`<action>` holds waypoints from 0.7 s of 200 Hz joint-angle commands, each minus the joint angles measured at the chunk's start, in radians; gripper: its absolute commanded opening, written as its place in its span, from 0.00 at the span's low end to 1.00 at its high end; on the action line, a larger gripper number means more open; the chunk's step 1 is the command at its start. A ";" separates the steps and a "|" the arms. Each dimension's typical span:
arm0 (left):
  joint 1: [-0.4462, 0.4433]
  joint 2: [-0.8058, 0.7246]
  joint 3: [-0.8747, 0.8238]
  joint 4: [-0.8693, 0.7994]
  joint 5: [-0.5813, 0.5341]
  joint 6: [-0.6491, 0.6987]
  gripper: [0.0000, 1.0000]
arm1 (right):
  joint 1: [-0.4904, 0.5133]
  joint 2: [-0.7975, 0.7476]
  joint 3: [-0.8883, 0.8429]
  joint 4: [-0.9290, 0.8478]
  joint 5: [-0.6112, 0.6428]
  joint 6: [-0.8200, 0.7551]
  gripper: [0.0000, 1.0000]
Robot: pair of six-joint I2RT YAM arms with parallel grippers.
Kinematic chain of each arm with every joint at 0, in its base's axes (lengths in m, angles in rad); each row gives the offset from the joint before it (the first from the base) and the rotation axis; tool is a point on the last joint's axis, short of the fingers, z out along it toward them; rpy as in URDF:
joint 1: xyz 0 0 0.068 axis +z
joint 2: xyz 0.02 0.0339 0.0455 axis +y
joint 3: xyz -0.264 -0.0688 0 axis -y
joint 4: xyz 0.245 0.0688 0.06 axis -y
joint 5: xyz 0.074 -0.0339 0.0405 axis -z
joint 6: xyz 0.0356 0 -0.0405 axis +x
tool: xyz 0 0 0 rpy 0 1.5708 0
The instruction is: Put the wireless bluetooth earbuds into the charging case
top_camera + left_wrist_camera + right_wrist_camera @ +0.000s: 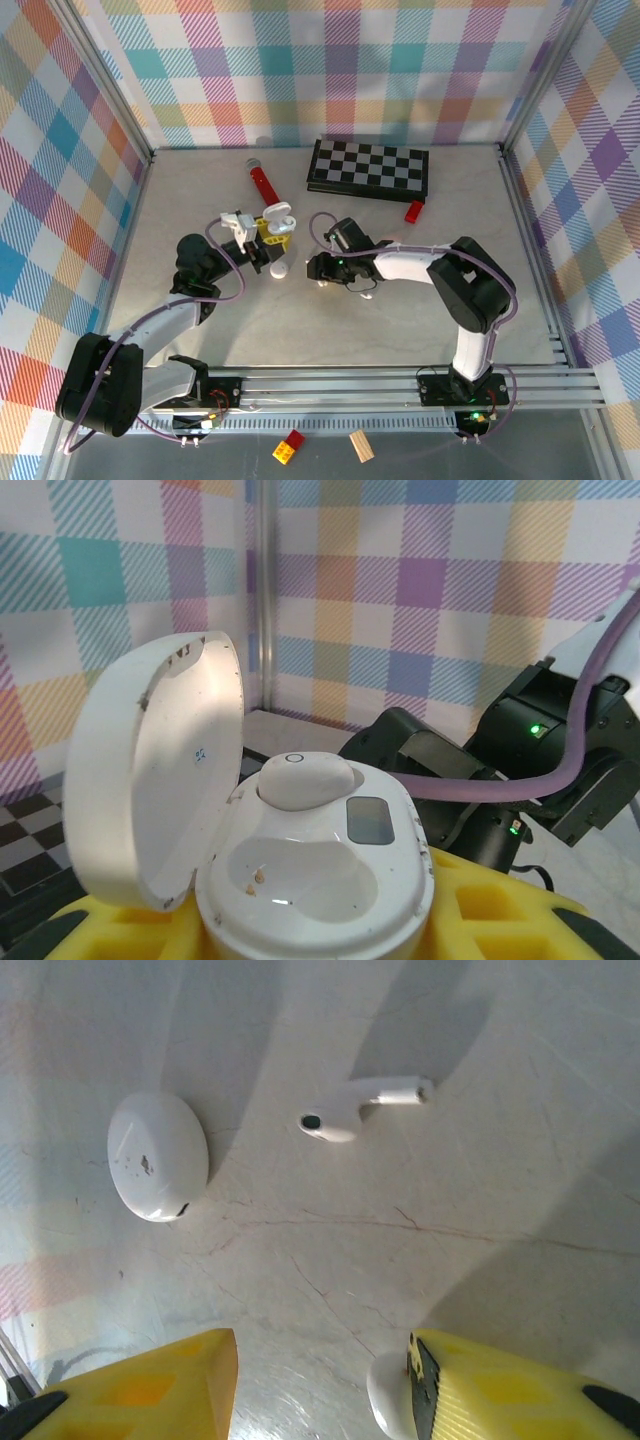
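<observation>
My left gripper [268, 228] is clamped on the open charging case [320, 880], its lid tipped back to the left. One earbud [305, 778] sits in the far pocket, and the near pocket [290, 875] is bare. My right gripper [320, 1365] hangs over the table [330, 1260], fingers apart, nothing between them. Ahead of it to the left lies a rounded white earbud [158, 1157]. Straight beyond the gap lies a loose earbud [345, 1115], its stem crosswise and pointing right. A small white lump [385, 1398] sits just beside my right-hand finger; I can't tell what it is. I judge my right arm the nearer to the loose earbud with the stem.
</observation>
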 commanded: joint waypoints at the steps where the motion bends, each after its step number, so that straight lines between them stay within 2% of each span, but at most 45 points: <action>1: 0.050 0.013 -0.014 0.093 -0.005 -0.047 0.37 | -0.002 0.003 0.054 -0.102 0.019 -0.088 0.48; 43: 0.111 0.017 -0.017 0.138 -0.025 -0.093 0.37 | 0.029 -0.027 0.102 -0.271 0.190 -0.217 0.48; 62: 0.144 0.015 -0.015 0.114 -0.046 -0.098 0.37 | 0.053 -0.026 0.128 -0.326 0.258 -0.258 0.43; 140: 0.220 0.015 -0.012 0.119 -0.054 -0.137 0.37 | 0.138 0.080 0.261 -0.439 0.365 -0.348 0.38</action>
